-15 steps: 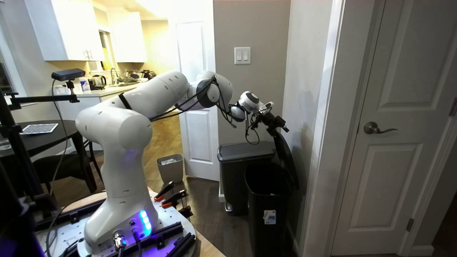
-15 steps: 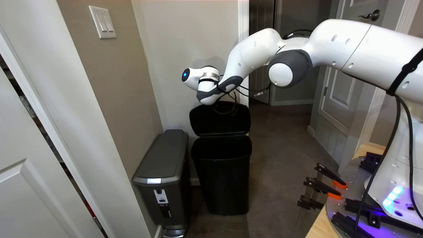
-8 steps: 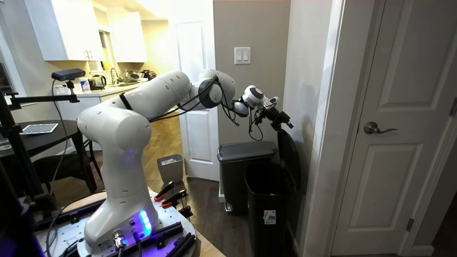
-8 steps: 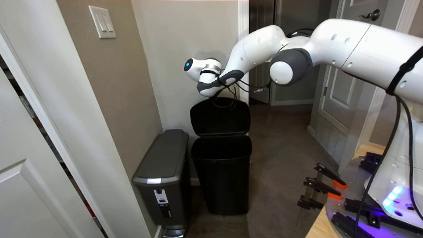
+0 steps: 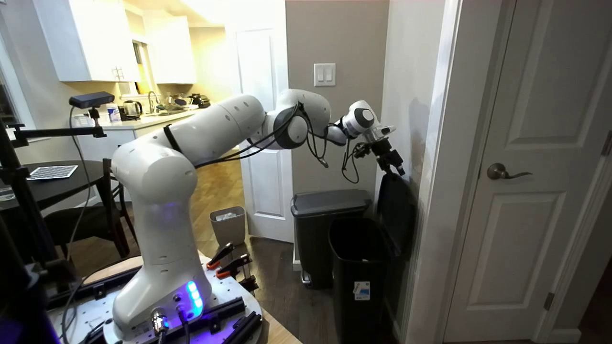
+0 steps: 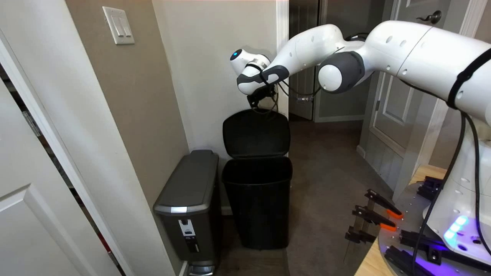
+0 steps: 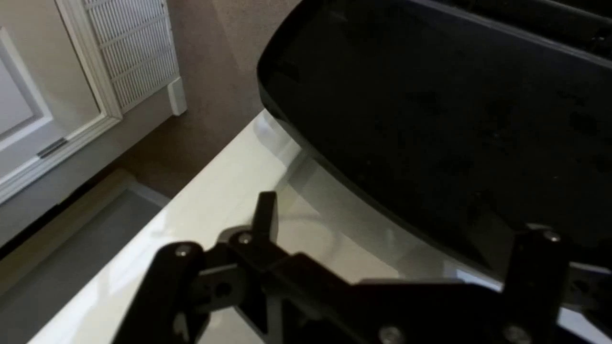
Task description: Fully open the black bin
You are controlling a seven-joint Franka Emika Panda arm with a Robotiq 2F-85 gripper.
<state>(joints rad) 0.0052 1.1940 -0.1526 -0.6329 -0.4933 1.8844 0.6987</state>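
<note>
My fingers (image 7: 264, 215) stand apart, empty, by the raised lid (image 6: 256, 134) of the black bin (image 6: 259, 218), which sits beside the grey bin (image 6: 188, 180) — the last push, I judge — so next I should press the lid back toward the wall (image 6: 207, 88).

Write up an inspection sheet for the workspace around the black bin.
Surface: dark floor under the black bin.
Job's things: black bin upright, its lid raised; whether fully open, cannot tell.
Clutter: grey bin beside it, closed; in an exterior view, small wastebasket farther off.
Fingers: spread apart, near the lid's edge; contact unclear.
Cables: black cables run along the arm; loops hang by the lid.
Surroundings: pale wall behind the lid; light switch and lever-handled door nearby.
</note>
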